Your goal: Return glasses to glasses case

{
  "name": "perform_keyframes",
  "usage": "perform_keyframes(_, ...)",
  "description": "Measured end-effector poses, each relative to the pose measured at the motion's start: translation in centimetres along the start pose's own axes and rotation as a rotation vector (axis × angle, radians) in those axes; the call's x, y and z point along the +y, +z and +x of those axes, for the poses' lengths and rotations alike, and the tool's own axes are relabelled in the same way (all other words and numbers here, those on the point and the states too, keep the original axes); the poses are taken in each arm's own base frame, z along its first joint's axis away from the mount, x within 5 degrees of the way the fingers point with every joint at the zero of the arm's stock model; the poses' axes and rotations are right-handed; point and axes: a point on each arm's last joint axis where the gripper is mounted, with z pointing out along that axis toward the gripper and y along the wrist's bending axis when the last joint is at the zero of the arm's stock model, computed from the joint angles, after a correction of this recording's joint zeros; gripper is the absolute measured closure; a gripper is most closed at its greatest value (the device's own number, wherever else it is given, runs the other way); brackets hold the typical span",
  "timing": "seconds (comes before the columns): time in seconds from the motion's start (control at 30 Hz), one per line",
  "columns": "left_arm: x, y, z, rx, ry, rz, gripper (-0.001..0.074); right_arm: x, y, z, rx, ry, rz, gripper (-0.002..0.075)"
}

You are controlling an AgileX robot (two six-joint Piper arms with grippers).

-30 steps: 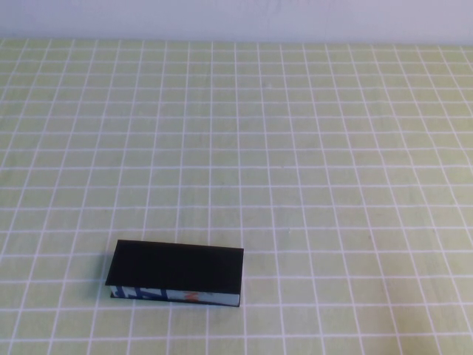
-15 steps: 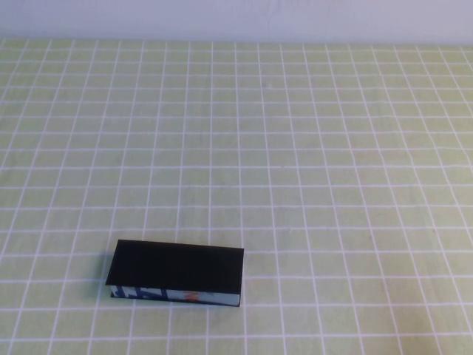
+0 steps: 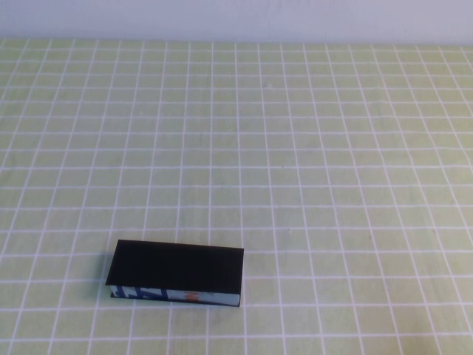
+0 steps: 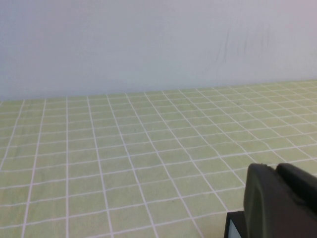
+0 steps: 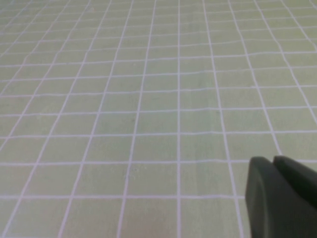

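Surface: we see a surface (image 3: 310,148) covered in a pale green cloth with a white grid, running back to a plain pale wall (image 3: 236,18).
Glasses case: we find the glasses case (image 3: 176,272) lying flat on the near left part of the surface, its lid down. Its top is black, and its near edge shows a blue and white pattern with a small spot of orange.
Left tool: we see the left tool (image 4: 280,203) only in the left wrist view, as a dark body at the corner of that picture, held well above the green cloth and facing the wall. Whether it is wide or narrow we cannot tell. A dark object with a light face sits right against it at the picture's edge; we cannot tell what it is.
Right tool: we see the right tool (image 5: 280,198) only in the right wrist view, a dark body over bare grid cloth. Its fingers are closed together and hold nothing.
Case and tools: neither tool appears in the high view, so both are well apart from the case there.
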Motion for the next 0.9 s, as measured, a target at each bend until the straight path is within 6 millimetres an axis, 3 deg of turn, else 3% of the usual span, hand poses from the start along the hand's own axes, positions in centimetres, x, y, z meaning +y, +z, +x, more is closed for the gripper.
perform_keyframes(0.9, 0.25, -0.01, -0.46, -0.05, 0.044, -0.029, 0.0737, 0.07, 0.0, 0.03, 0.003, 0.013, -0.007, 0.0737)
